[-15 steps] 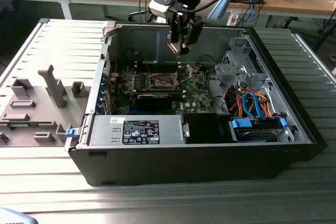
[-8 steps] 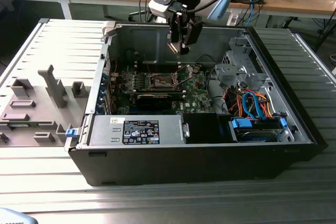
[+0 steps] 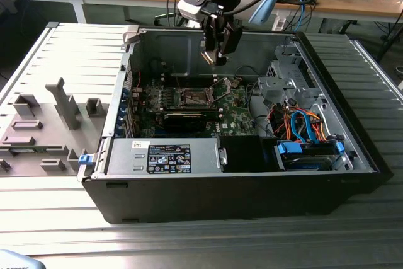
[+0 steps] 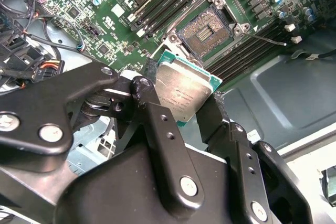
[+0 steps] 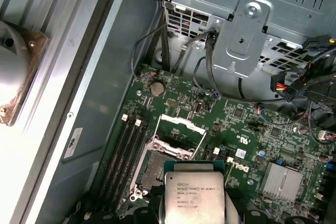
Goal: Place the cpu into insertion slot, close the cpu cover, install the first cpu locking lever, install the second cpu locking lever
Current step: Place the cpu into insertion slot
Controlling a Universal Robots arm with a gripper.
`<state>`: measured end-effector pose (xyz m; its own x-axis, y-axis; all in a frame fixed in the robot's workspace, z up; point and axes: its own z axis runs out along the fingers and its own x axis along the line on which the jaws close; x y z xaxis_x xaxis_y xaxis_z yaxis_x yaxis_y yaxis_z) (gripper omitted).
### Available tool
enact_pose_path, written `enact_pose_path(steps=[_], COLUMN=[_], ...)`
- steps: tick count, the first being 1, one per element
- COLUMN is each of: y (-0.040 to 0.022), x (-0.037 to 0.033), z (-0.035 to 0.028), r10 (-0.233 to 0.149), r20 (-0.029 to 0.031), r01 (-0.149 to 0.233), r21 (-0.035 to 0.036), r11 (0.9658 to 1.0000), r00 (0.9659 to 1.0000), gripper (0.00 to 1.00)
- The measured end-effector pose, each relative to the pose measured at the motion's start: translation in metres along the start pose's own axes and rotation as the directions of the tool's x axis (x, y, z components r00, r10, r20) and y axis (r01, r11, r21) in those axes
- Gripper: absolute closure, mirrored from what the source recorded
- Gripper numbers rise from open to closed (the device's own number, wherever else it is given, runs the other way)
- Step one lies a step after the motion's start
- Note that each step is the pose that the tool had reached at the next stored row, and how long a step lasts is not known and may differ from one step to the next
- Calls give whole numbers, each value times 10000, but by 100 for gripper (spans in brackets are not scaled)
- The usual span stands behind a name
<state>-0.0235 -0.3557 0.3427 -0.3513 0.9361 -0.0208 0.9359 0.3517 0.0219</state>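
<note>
My gripper (image 3: 217,55) hangs inside the open computer case, above the green motherboard (image 3: 233,108). It is shut on the cpu (image 4: 184,90), a flat square chip with a silver-grey top, gripped by two opposite edges. In the first wrist view the cpu (image 5: 194,192) sits just short of the insertion slot (image 5: 157,167), held above the board. The insertion slot (image 4: 206,29) lies bare, its dark pin field showing. The cpu cover (image 5: 177,124) stands raised at the slot's far edge. A thin wire locking lever (image 4: 268,38) sticks out loose beside the slot.
Black memory slots (image 5: 126,150) run alongside the socket. A grey metal drive cage (image 5: 252,35) with black, orange and blue cables (image 3: 302,127) fills one end of the case. A labelled power supply (image 3: 167,155) lies at the near wall. A grey fixture tray (image 3: 50,124) sits at the exterior view's left.
</note>
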Motion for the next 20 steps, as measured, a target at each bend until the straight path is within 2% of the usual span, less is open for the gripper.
enact_pose_path(steps=[20], y=[0], x=[0], z=[0], r10=[392], r20=[9], r01=[-392], r21=[8], r11=[9992], r00=[9992], gripper=[45])
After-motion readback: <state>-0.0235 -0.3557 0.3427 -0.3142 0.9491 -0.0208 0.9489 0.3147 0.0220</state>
